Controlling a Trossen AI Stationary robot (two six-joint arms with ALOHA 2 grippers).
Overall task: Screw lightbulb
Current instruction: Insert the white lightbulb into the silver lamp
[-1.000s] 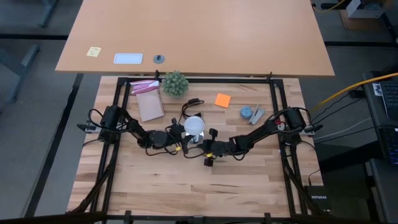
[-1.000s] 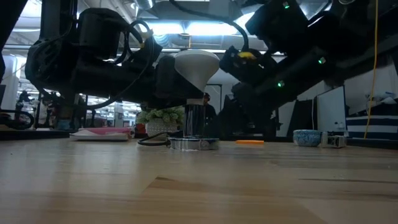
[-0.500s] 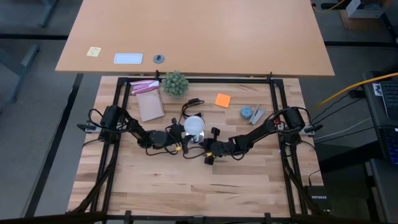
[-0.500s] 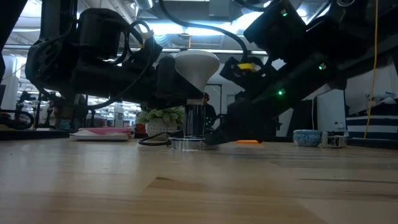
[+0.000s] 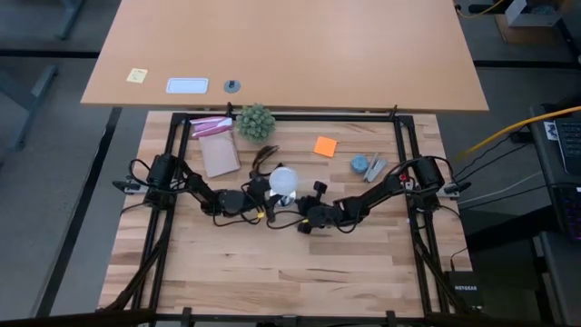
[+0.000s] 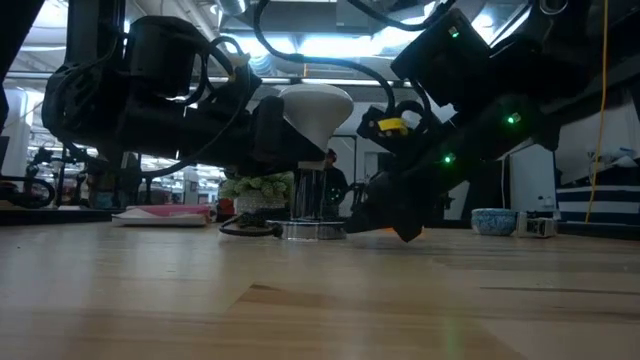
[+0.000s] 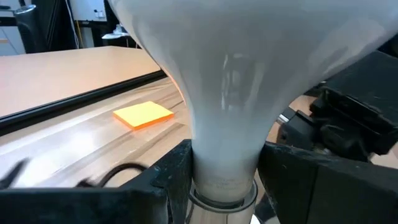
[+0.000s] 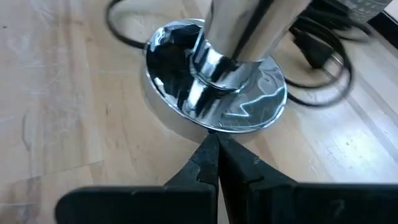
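We judge the job well begun but not finished. The lightbulb (image 6: 316, 110) stands upright with its screw end down in the chrome stem of the socket base (image 8: 214, 93), so seating is done; how deep the thread has gone we cannot tell, and the turning home is probably what remains.

The socket base is our landmark. It sits on the counter (image 5: 272, 272) near the middle, with its thin black cord (image 8: 323, 53) trailing away on the far side, toward the spiky green plant (image 5: 255, 120).

The bulb is directly above the base, globe uppermost. Our left hand (image 7: 225, 180) reaches in from the base's left and pinches the bulb at its narrow neck, one finger (image 7: 168, 180) on each side, just above the metal collar.

Our right hand (image 8: 214, 155) comes from the base's right, low to the counter. Its fingers are pressed together, holding nothing, and their tips lie against the edge of the chrome disc, seemingly steadying it.
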